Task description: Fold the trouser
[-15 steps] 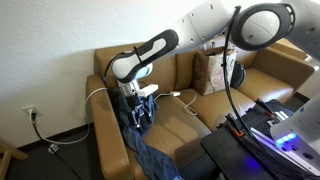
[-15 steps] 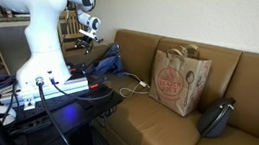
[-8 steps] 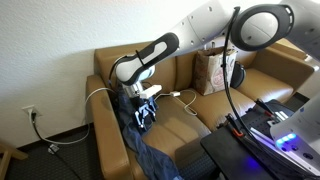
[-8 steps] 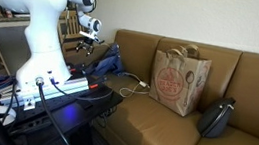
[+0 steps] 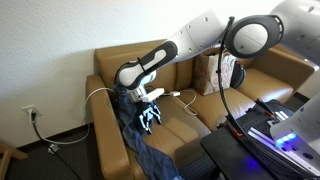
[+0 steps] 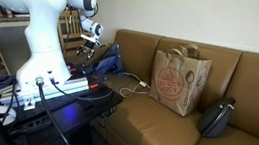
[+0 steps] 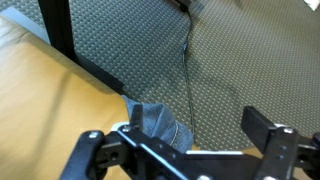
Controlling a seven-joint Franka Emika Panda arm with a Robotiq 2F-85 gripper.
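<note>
We're a touch further seatward than before; gripper (image 5: 150, 117) wide open, empty, trouser (image 5: 143, 150) right below it, running lengthwise beside the armrest (image 5: 108, 140).

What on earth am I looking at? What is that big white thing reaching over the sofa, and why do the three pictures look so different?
The white thing is a robot arm with a two-fingered gripper at its end. Two pictures come from cameras standing in the room. The third comes from a camera on the arm's wrist, looking past the gripper. On the brown sofa lie a pair of blue jeans, a brown paper bag and a dark bag. The gripper hangs open over the jeans and holds nothing.
</note>
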